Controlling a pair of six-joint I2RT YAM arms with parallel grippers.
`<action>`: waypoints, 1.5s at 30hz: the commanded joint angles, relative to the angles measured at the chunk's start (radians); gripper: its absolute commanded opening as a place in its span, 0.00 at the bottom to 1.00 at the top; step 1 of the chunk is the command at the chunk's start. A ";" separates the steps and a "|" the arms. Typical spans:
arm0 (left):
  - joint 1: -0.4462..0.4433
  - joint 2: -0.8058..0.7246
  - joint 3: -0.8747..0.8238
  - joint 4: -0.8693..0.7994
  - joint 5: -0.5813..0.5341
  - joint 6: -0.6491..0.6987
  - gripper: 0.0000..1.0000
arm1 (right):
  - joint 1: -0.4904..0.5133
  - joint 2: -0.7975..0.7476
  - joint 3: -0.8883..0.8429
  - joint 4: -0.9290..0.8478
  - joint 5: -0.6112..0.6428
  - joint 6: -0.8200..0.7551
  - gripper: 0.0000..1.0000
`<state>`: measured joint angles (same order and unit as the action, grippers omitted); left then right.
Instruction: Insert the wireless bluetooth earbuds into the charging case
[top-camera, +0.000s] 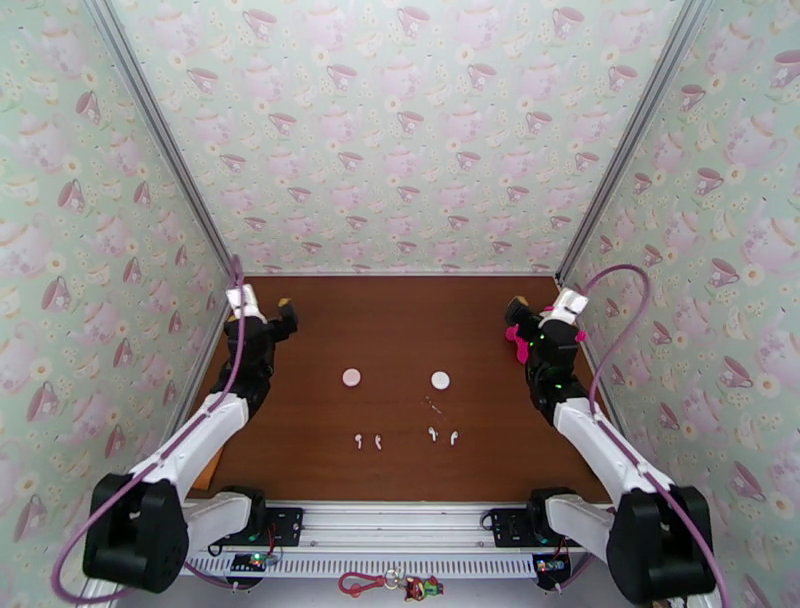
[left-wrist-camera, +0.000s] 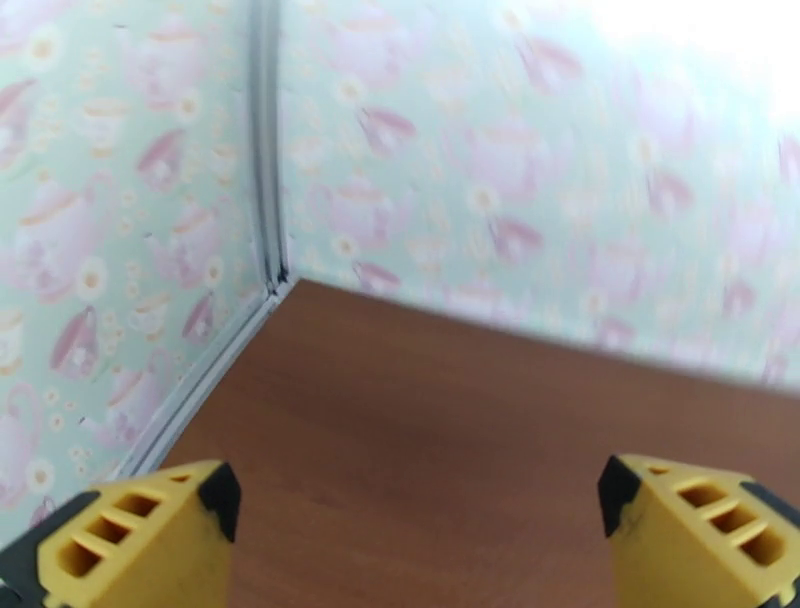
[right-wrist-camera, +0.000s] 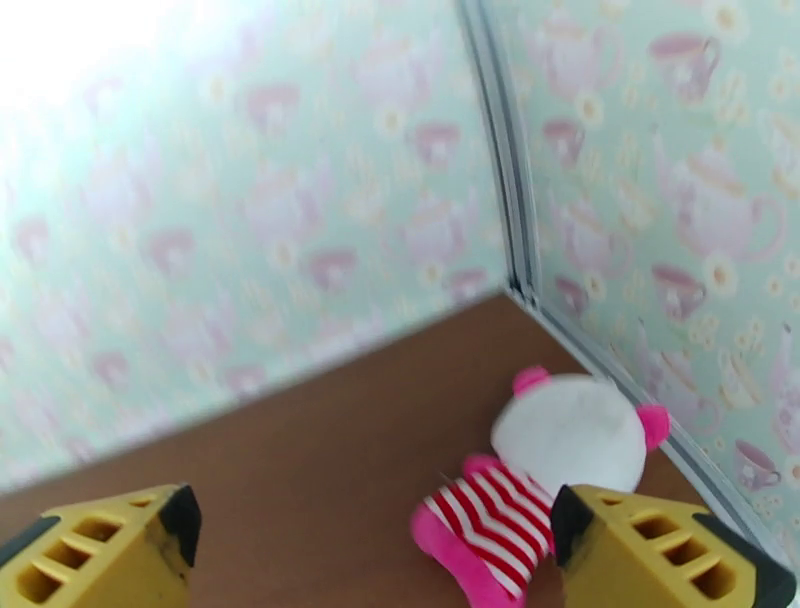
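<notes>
Two round white charging cases lie on the brown table, one (top-camera: 351, 377) left of centre and one (top-camera: 440, 380) right of centre. Nearer the arms lie the tiny white earbuds in two pairs: one pair (top-camera: 368, 441) below the left case, the other (top-camera: 443, 436) below the right case. My left gripper (top-camera: 284, 318) hovers at the far left, well away from them. Its yellow fingers (left-wrist-camera: 130, 540) stand open with nothing between them. My right gripper (top-camera: 516, 314) is at the far right, also open and empty, its fingers (right-wrist-camera: 650, 550) wide apart.
A pink and white plush toy (right-wrist-camera: 560, 450) in a striped top lies by the right wall, just under the right gripper (right-wrist-camera: 370, 540). A thin small scrap (top-camera: 432, 405) lies below the right case. Patterned walls enclose the table on three sides.
</notes>
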<state>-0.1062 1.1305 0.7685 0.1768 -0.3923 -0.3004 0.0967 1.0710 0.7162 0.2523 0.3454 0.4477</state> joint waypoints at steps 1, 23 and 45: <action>0.069 -0.051 0.047 -0.412 0.141 -0.343 1.00 | -0.002 -0.071 0.041 -0.393 0.042 0.398 0.99; -0.304 0.479 0.481 -1.121 0.386 -0.318 1.00 | 0.289 -0.050 0.328 -1.067 -0.097 0.122 0.99; -0.400 0.883 0.693 -1.141 0.386 -0.246 0.92 | 0.374 -0.167 0.324 -1.142 -0.172 0.124 0.99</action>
<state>-0.5121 1.9942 1.4223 -0.9501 -0.0250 -0.5495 0.4618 0.9142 1.0149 -0.8604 0.2031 0.5896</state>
